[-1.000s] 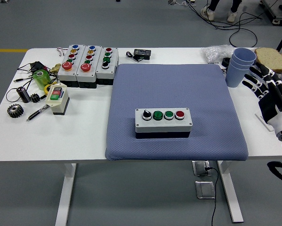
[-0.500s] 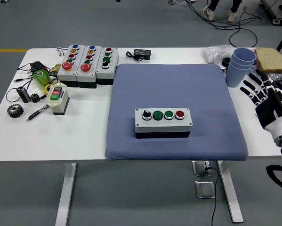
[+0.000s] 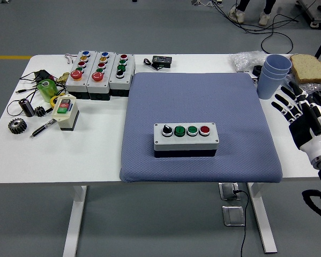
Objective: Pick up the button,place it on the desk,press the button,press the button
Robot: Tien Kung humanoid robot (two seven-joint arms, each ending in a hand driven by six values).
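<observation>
A grey button box [image 3: 186,137] lies on the blue mat [image 3: 198,96], near the mat's front middle. Its top carries a black selector knob, two green buttons and a red button in a row. My right hand [image 3: 297,110] hovers at the table's right edge, fingers spread and holding nothing, well to the right of the box. The left arm is out of sight.
Three more button boxes [image 3: 98,74] stand at the back left beside a small switch box [image 3: 65,112], gears, a pen and cables. Stacked blue cups [image 3: 270,75], a bread slice [image 3: 309,67] and a plastic bag sit at the back right.
My right hand has drifted down and slightly left along the table's right edge, fingers still spread. The button box has not moved.
</observation>
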